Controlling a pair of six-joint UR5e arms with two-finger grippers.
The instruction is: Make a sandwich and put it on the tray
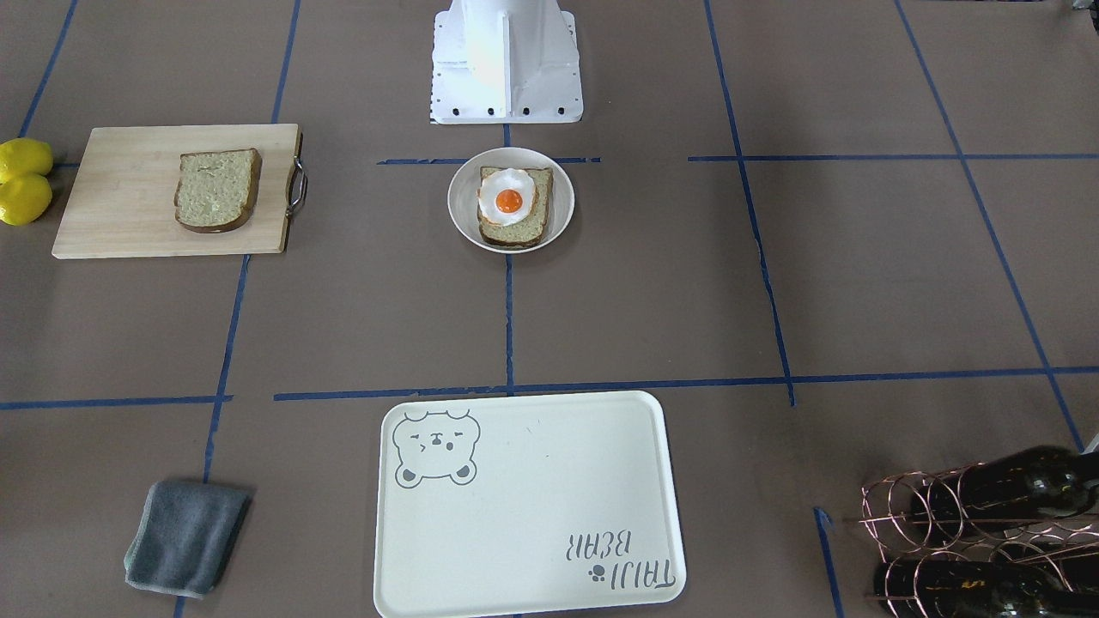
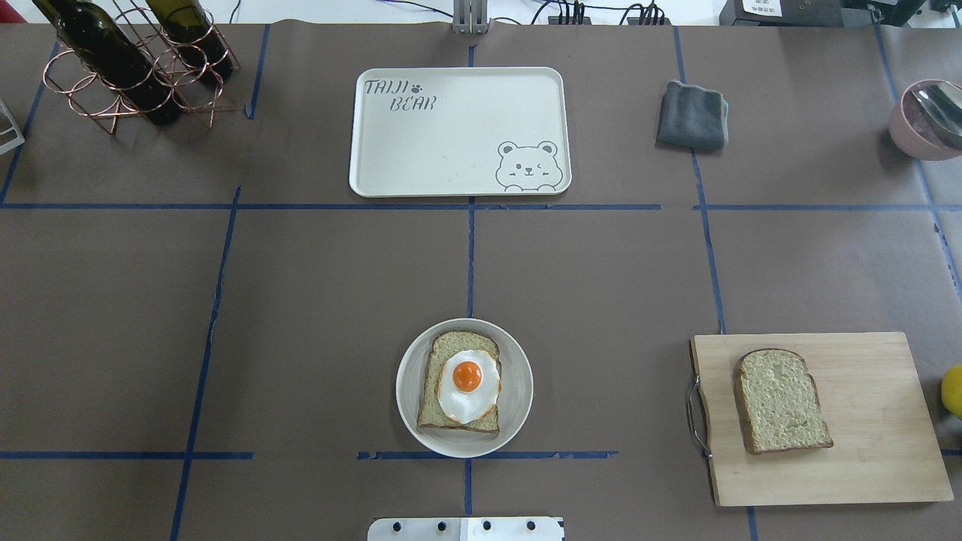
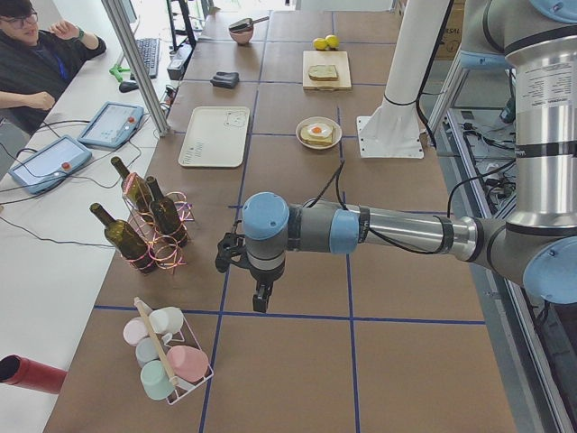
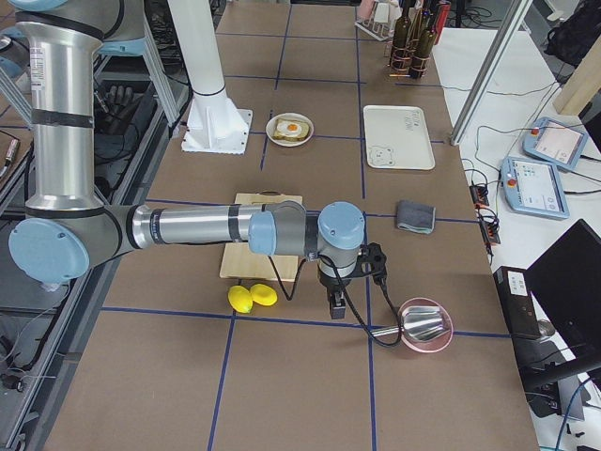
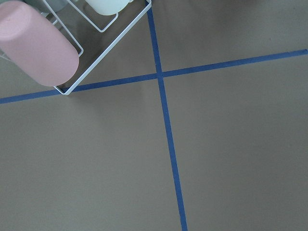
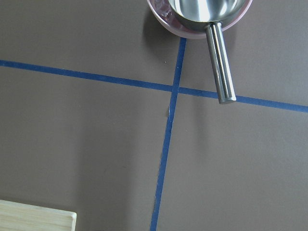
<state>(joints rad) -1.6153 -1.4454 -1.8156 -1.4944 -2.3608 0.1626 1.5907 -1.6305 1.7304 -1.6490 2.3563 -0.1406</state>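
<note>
One bread slice [image 2: 443,353] lies on a small round white plate [image 2: 518,383] near the robot base, with the fried egg [image 2: 467,385] on top. The other bread slice [image 2: 782,402] lies on the wooden cutting board [image 2: 879,421] at the right. The cream bear tray [image 2: 451,143] sits at the far middle with nothing on it. My left gripper [image 3: 261,302] hangs over bare table far to the left, near a cup rack. My right gripper [image 4: 335,308] hangs far to the right, near the lemons. I cannot tell whether either is open or shut.
A copper rack of wine bottles [image 2: 128,68] stands far left. A grey cloth [image 2: 691,114] lies right of the tray. A pink bowl holding a steel scoop [image 2: 924,120] is far right. Two lemons [image 1: 24,180] lie beside the board. A rack of cups [image 3: 167,352] stands at the left end.
</note>
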